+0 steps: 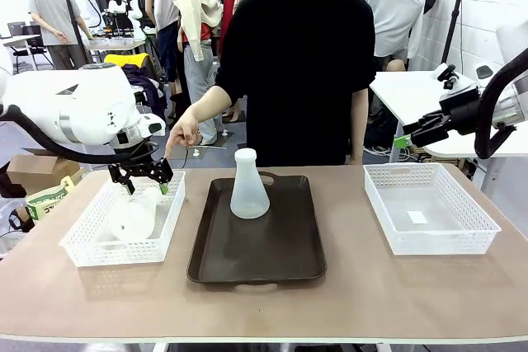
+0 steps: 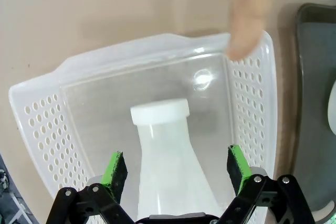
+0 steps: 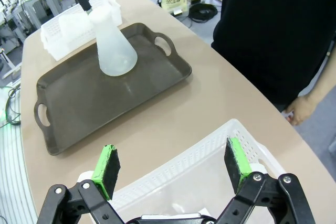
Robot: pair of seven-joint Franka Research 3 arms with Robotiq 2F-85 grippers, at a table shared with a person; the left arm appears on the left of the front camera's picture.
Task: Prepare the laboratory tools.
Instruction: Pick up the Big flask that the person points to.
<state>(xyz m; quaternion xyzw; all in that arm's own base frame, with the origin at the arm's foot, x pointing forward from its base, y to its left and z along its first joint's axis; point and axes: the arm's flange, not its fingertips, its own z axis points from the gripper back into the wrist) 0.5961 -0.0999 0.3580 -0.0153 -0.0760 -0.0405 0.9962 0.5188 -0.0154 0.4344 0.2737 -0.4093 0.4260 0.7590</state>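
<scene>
left gripper [image 2: 177, 167]: jaws wide open, nothing held. Green pads [image 2: 116, 169] stand either side of a flask body with a gap on both sides, so no contact. It hangs over the far end of the left basket.
flask 1 [image 2: 160, 124]: frosted white, inside the left basket, between the open fingers. Looks to be lying on its side, neck pointing away from the wrist camera.
left basket [image 2: 37, 124]: white lattice, on the left of the table, just beside the tray.
person's hand [image 1: 183, 136]: index finger points down, tip at the basket's far right corner. Cannot tell if it touches the rim.
tray [image 1: 272, 261]: dark brown with handles, mid table.
flask 2 [image 1: 248, 187]: upright on the far half of the tray, neck up, well apart from both grippers.
right basket [image 1: 433, 246]: white lattice, right of the tray, with a small pale patch on its floor.
right gripper [image 3: 172, 167]: jaws fully apart and empty, held in the air above the right basket's far side.
table [image 1: 371, 302]: tan top, bare along the near edge.
</scene>
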